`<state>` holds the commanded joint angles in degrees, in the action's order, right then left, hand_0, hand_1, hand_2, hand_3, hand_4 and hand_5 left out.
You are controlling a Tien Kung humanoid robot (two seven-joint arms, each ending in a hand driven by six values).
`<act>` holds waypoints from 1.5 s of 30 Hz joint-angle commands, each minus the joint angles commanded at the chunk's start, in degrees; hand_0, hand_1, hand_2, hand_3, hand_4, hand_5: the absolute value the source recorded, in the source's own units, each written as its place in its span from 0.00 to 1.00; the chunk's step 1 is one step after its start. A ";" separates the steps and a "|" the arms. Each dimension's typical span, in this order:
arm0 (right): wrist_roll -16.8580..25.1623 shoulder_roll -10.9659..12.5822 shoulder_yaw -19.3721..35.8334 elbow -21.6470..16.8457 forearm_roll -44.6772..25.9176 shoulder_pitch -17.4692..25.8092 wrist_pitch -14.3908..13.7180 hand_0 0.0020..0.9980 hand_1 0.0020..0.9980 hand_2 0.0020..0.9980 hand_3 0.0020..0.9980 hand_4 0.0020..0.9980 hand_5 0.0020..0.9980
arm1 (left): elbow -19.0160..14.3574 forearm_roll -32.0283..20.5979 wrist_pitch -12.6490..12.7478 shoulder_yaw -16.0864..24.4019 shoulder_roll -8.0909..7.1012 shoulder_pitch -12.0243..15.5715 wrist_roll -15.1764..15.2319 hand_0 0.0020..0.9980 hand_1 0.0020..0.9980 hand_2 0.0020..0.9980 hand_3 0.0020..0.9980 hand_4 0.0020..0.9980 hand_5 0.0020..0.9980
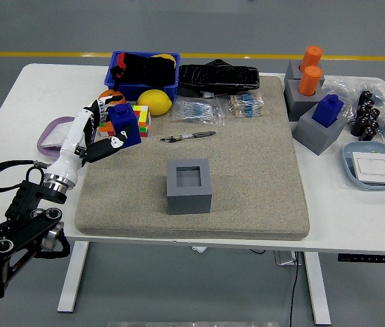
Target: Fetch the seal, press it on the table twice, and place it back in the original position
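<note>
- The left hand [95,133] is curled around the blue seal [125,125], thumb on the near face and fingers on the far side; the seal is held clear of the mat, tilted slightly.
- The seal sits above the mat's [260,170] far-left corner, in front of the Rubik's cubes [142,117] and the orange [110,96], partly hiding them.
- The left arm [22,228] comes in from the lower left corner; a black cable loops beside its wrist.
- The grey holder block [189,185] stands near the middle of the mat, its square socket open and empty, well apart from the held seal.
- A pen [188,136] lies on the mat between the holder and the far items.
- Behind the hand, at the table's [15,157] left: a lilac tray [50,136] with white pads, partly covered by the hand.
- Far edge: a blue bin [144,85] with dark contents, a lemon [155,101] in front of it, a black bag [218,77], and clear packets of small parts [223,109].
- Right side: three grey blocks, two carrying an orange cylinder each, the third a second blue seal [328,110]; beside them a cluster of small black parts [368,114] and a light blue dish [375,166] holding a white pad.
- The right arm is out of the picture.
</note>
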<state>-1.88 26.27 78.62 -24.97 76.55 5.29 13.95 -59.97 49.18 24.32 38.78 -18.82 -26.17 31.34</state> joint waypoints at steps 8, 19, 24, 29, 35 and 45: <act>0.02 0.03 -0.22 -0.22 -0.09 0.17 0.04 0.79 0.70 0.67 0.66 0.85 0.47 | 2.27 -1.15 0.75 -1.03 0.66 0.79 1.85 0.68 0.50 0.49 0.76 0.58 0.00; 0.02 0.10 -0.76 -0.46 -0.22 0.28 0.12 0.79 0.70 0.67 0.66 0.85 0.47 | 7.61 -5.35 2.05 -4.15 1.68 1.98 5.60 0.69 0.50 0.48 0.76 0.58 0.00; 0.02 0.04 -0.90 -0.56 -0.26 0.28 0.17 0.79 0.70 0.67 0.66 0.85 0.47 | 8.80 -5.85 2.31 -4.92 1.98 2.28 5.64 0.68 0.50 0.48 0.76 0.59 0.00; -0.01 0.01 -0.89 -0.50 -0.22 0.31 0.11 0.79 0.70 0.67 0.66 0.85 0.47 | 9.72 -6.13 2.46 -5.45 2.22 2.27 5.64 0.68 0.50 0.48 0.76 0.59 0.00; -0.01 -0.22 -0.70 -0.54 -0.20 0.31 0.14 0.79 0.70 0.67 0.66 0.85 0.47 | 10.77 -6.53 2.81 -6.27 2.47 2.39 5.64 0.68 0.50 0.48 0.76 0.59 0.00; 0.07 -0.26 -0.49 -0.59 -0.17 0.30 0.19 0.79 0.70 0.67 0.66 0.85 0.47 | 13.04 -7.49 3.75 -7.69 2.81 2.74 5.64 0.69 0.50 0.48 0.76 0.59 0.00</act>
<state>-1.81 26.02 78.13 -25.56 76.38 5.59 14.14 -46.93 41.69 28.07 31.09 -16.01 -23.43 36.98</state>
